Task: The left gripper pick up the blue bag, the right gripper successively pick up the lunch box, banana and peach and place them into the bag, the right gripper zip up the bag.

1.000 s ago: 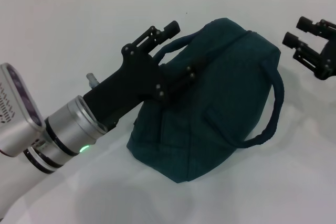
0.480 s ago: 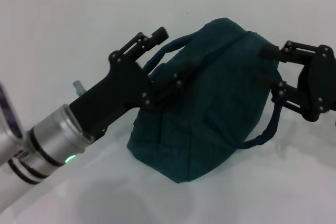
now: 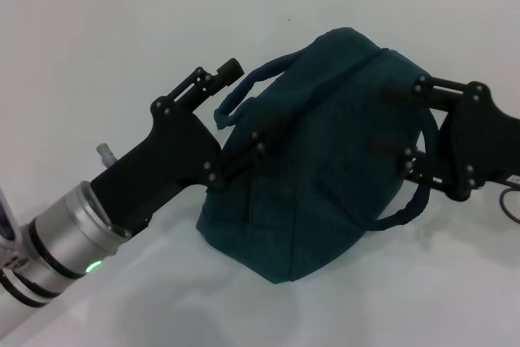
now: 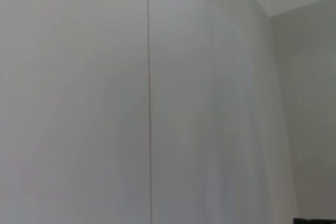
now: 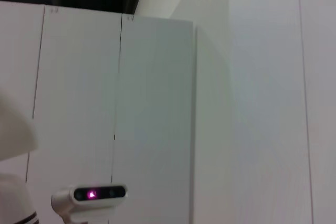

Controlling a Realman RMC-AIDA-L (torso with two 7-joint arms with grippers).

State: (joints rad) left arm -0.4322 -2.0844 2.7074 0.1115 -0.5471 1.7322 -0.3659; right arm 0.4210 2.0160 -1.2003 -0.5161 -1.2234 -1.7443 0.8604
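White counter [image 3: 97, 54] against a pale wall, seen from the head camera. Lying on its side at centre, a blue bag [image 3: 325, 176] of dark teal fabric, mouth closed, one rope handle [image 3: 252, 87] arched at its upper left, the other looped at its lower right.

Changed over the last second: left claw [image 3: 236, 111] drawn back and down toward the lower left, fingers spread either side of the upper handle, upper finger above the loop, lower finger held over the bag's side; not closed on anything. Right claw [image 3: 394, 119], a second ago well off at the far right edge, now moved in against the bag's right end, fingers spread, tips resting on or just over the fabric near the zip line; actual contact hard to judge.

No lunch box, banana or peach visible anywhere; bag looks full and shut, so probably a late stage, with the right claw apparently closing in on the zipper while the left steadies or releases the handle. Zip pull itself not made out.

Head view alone showing bag, counter and both claws. Left wrist view showing only blank pale wall panels with a thin seam. Right wrist view showing wall panels [image 5: 157, 103] and a small white device with a pink light [image 5: 92, 195], nothing of the task
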